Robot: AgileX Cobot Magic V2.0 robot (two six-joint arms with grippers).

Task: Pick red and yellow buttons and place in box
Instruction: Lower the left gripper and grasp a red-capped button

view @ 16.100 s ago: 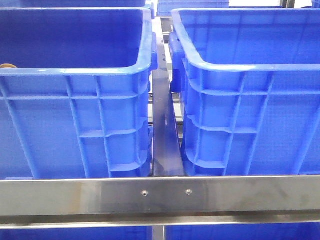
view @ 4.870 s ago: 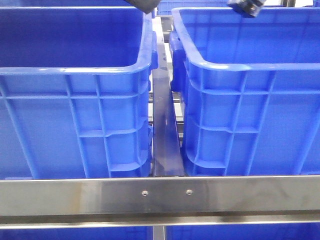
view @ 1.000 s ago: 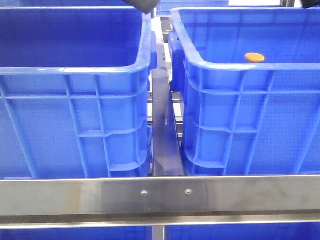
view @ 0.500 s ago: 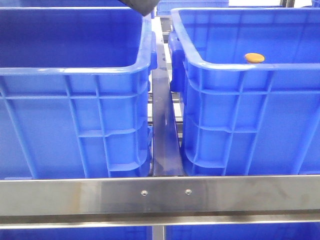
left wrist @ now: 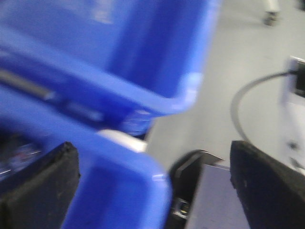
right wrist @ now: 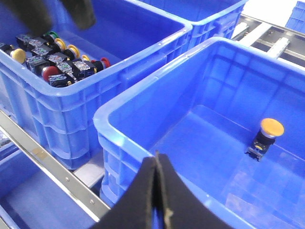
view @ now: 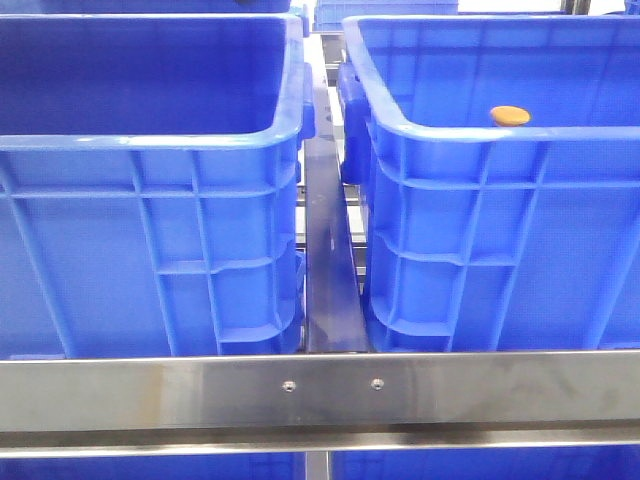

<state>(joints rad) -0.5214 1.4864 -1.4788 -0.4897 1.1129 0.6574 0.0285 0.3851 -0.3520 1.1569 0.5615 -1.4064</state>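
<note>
A yellow button [view: 510, 116] lies inside the right blue box [view: 480, 135]. The right wrist view shows it as a yellow cap on a dark base [right wrist: 269, 130], resting on the floor of that box [right wrist: 157, 78]. A red button [right wrist: 47, 72] lies among several switches in the neighbouring crate [right wrist: 119, 62]. My right gripper [right wrist: 158, 191] is shut with nothing in it, above the near rim of the box. My left gripper [left wrist: 152, 162] is open, its fingers [left wrist: 38, 186] wide apart over a blurred blue crate rim [left wrist: 119, 162]. Neither gripper shows in the front view.
The left blue crate [view: 150, 140] stands beside the box, with a metal rail [view: 325, 260] between them and a steel bar [view: 320, 385] across the front. More blue crates [right wrist: 209, 12] stand behind. A dark arm part [right wrist: 62, 12] hangs over the switch crate.
The dark arm part at the top of the front view has moved up out of sight. The yellow button has stayed put in the right box.
</note>
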